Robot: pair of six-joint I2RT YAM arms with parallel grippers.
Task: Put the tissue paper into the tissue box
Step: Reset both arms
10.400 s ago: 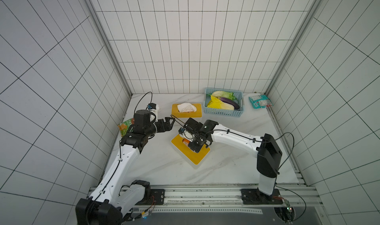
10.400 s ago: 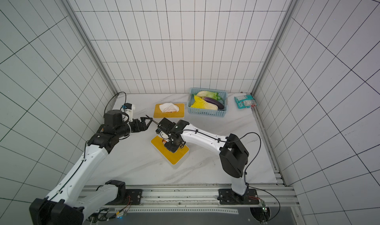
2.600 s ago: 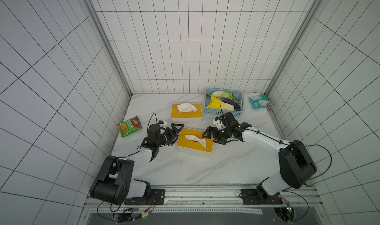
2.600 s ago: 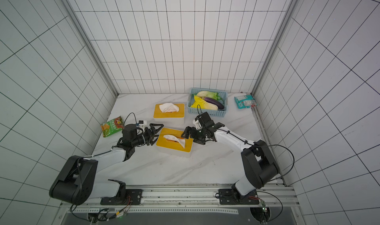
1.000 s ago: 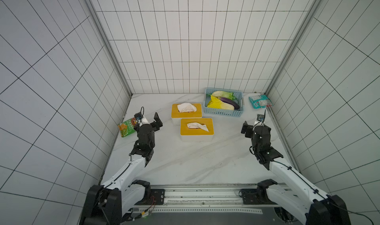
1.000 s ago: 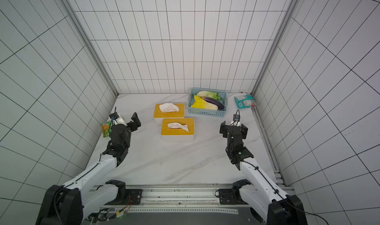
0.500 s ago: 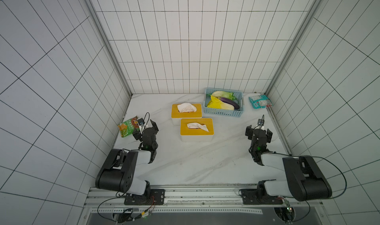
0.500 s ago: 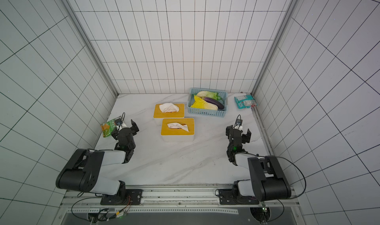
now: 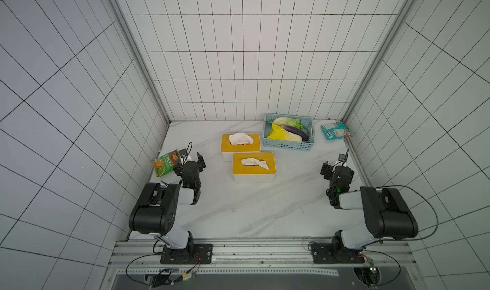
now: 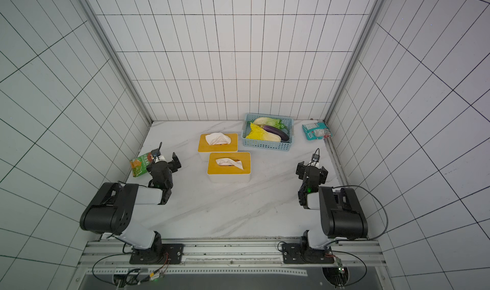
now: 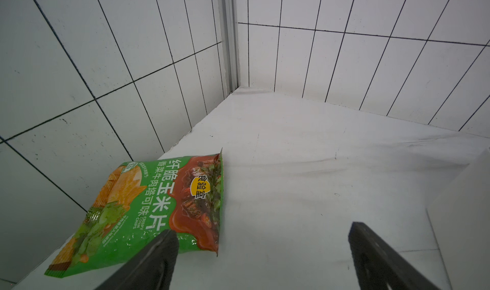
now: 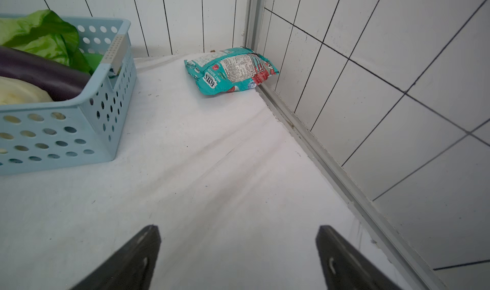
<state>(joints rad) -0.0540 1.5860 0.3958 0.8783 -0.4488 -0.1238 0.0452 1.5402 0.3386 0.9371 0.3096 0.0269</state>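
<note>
Two white tissue boxes with yellow lids stand mid-table in both top views. The near tissue box [image 9: 254, 172] [image 10: 229, 172] has white tissue paper [image 9: 255, 163] [image 10: 229, 162] sticking out of its lid slot. The far box [image 9: 240, 148] holds a bigger tuft [image 9: 240, 138]. My left gripper [image 9: 188, 164] [image 11: 261, 234] rests open and empty at the left, apart from the boxes. The right gripper [image 9: 337, 169] [image 12: 238, 231] is open and empty at the right, over bare table.
A green chip bag [image 9: 166, 165] [image 11: 148, 209] lies by the left wall, just beyond my left gripper. A blue basket [image 9: 289, 144] [image 12: 66, 132] of vegetables stands at the back right. A teal packet [image 9: 336, 130] [image 12: 230, 72] lies in the back right corner.
Both arms have drawn back from the near tissue box and folded down at the table's sides, grippers open. The boxes and tissue have not moved over the last second.
</note>
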